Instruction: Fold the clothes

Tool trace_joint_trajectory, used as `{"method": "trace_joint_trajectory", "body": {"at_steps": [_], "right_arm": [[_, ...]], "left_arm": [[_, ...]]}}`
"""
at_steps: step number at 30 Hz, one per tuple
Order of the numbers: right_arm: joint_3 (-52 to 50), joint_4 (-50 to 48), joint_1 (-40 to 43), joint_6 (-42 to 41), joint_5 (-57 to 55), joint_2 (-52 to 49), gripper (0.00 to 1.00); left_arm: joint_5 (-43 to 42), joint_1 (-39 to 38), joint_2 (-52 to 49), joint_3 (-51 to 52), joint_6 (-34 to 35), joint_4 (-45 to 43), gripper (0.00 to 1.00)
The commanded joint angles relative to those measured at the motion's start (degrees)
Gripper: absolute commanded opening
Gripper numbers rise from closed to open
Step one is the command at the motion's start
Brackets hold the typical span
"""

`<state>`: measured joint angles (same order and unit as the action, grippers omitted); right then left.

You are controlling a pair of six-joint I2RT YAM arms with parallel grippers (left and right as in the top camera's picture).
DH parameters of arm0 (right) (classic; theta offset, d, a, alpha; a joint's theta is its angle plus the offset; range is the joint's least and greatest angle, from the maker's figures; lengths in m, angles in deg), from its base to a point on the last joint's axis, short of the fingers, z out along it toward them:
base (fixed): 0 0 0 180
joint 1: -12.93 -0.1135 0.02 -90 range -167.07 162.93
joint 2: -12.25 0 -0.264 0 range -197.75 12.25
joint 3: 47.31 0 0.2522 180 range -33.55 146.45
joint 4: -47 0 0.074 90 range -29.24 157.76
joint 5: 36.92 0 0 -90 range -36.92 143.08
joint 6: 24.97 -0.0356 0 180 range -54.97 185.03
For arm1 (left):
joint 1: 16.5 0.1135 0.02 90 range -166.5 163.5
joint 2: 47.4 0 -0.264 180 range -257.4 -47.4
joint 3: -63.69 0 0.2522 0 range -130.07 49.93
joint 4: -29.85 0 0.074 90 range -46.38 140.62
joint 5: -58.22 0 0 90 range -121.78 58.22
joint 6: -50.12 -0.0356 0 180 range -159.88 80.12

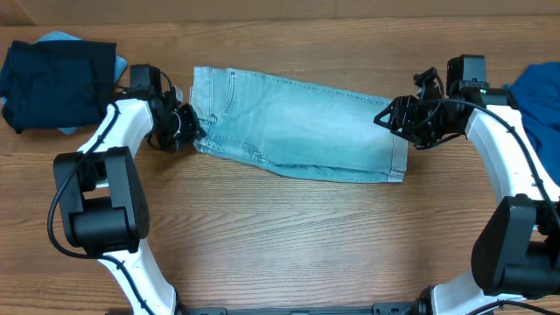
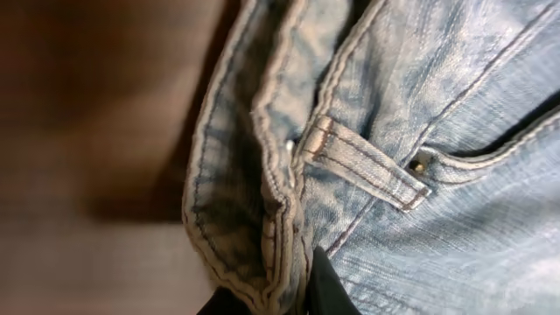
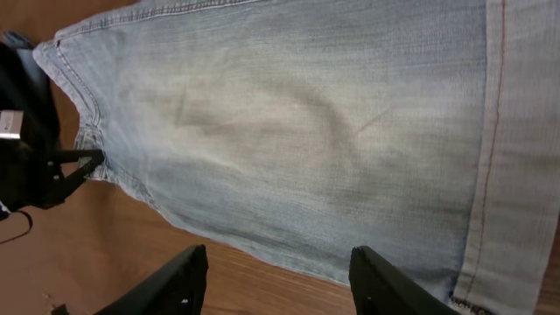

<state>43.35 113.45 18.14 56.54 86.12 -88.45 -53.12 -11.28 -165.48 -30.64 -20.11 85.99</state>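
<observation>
Pale washed-blue denim shorts (image 1: pixel 297 127) lie folded in half lengthwise across the middle of the table, waistband to the left, hem to the right. My left gripper (image 1: pixel 186 124) is shut on the waistband (image 2: pixel 284 262) at its lower left corner, next to a belt loop (image 2: pixel 363 162). My right gripper (image 1: pixel 395 116) is open and empty, just above the hem end of the shorts (image 3: pixel 289 131). A dark navy garment (image 1: pixel 57 83) lies at the far left. A royal-blue garment (image 1: pixel 541 96) lies at the far right.
A bit of light blue cloth (image 1: pixel 66 38) shows under the navy garment. The wooden table (image 1: pixel 289 236) stretches bare in front of the shorts. The left arm (image 1: pixel 114 140) and right arm (image 1: pixel 512 149) reach in from the front corners.
</observation>
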Motion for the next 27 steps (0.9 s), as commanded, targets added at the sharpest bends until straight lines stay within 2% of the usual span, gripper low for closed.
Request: {"method": "trace_joint_trajectory", "body": {"at_steps": [1,10,15,18,21,24,26,27], "right_arm": [[0.85,0.44,-0.11,1.51,0.28,0.85,0.56],[0.85,3.54,-0.11,1.49,-5.03,4.61,0.56],[0.85,4.04,-0.11,1.44,-5.99,6.84,0.64],[0.85,4.26,-0.11,1.20,-5.77,6.84,0.64],[0.85,4.28,-0.11,1.25,-4.83,6.84,0.65],[0.85,4.63,-0.11,1.22,-4.44,6.84,0.65],[0.85,5.44,-0.11,0.00,-4.48,6.84,0.65],[0.85,6.12,-0.02,-1.64,-4.48,6.84,0.66]], "left_arm": [[8.00,-0.74,2.38,1.66,-1.79,6.40,0.04],[9.86,-0.76,5.84,1.66,-3.08,13.29,0.04],[8.11,-0.76,8.50,1.66,-3.04,10.75,0.04],[8.15,-0.79,12.59,1.66,-3.04,9.94,0.04],[8.20,-0.79,17.07,1.66,-3.10,10.03,0.13],[8.15,-0.81,21.79,1.66,-3.28,10.58,0.38],[8.20,-0.79,24.26,1.66,-3.56,11.43,0.47],[8.20,-0.79,25.29,1.66,-3.78,11.91,0.47]]}}
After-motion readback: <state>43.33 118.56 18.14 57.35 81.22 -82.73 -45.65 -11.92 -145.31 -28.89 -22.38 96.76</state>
